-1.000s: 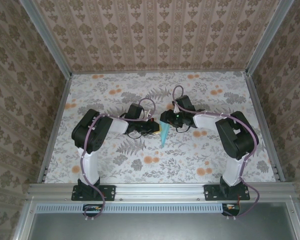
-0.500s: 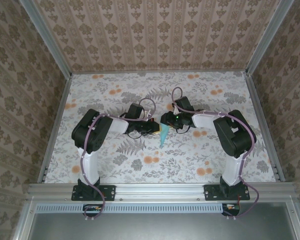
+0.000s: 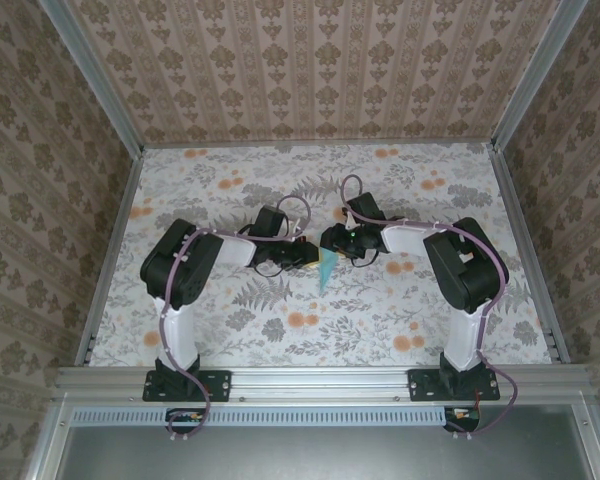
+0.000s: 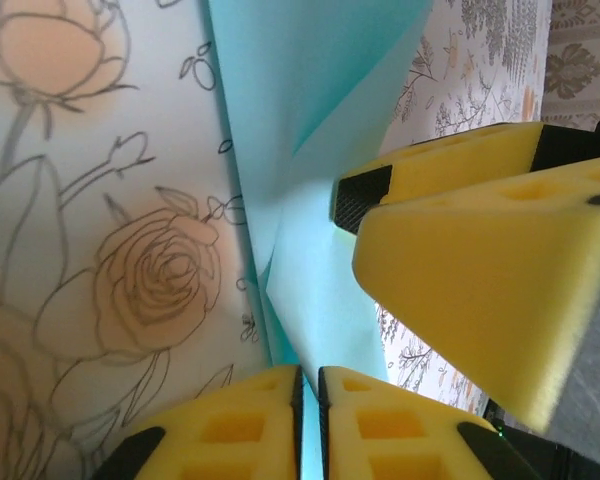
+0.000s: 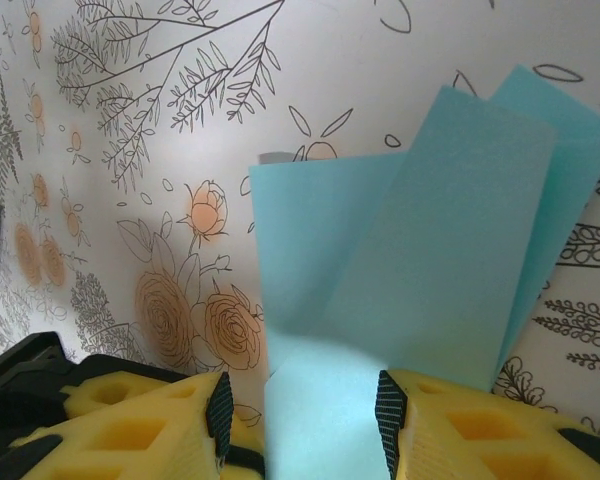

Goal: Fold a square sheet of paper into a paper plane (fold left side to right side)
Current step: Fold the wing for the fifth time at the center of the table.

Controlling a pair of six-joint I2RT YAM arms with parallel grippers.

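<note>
The left fingers [image 4: 230, 430] stand almost together, with only a thin slit between the yellow pads, and a sliver of light-blue paper shows in that slit, but they are opening and not pinched on the paper plane [image 4: 310, 120]. The right fingers [image 5: 140, 430] stand apart, with the blue paper running between their black-tipped pads. The pad on the right of that view lies against the paper's edge, and the other stands a little off it. In the left wrist view the two yellow right fingers come in from the side, just beside the paper's fold. The paper shows overlapping layers, one flap lifted and tilted over the sheet beneath. From above, the paper plane [image 3: 325, 268] is a slim pointed shape in the middle of the floral surface [image 3: 410, 300], its tip toward the near edge and its wide end under the two sets of fingers. The left arm [image 3: 180, 265] and right arm [image 3: 460, 262] both bend inward toward it.
</note>
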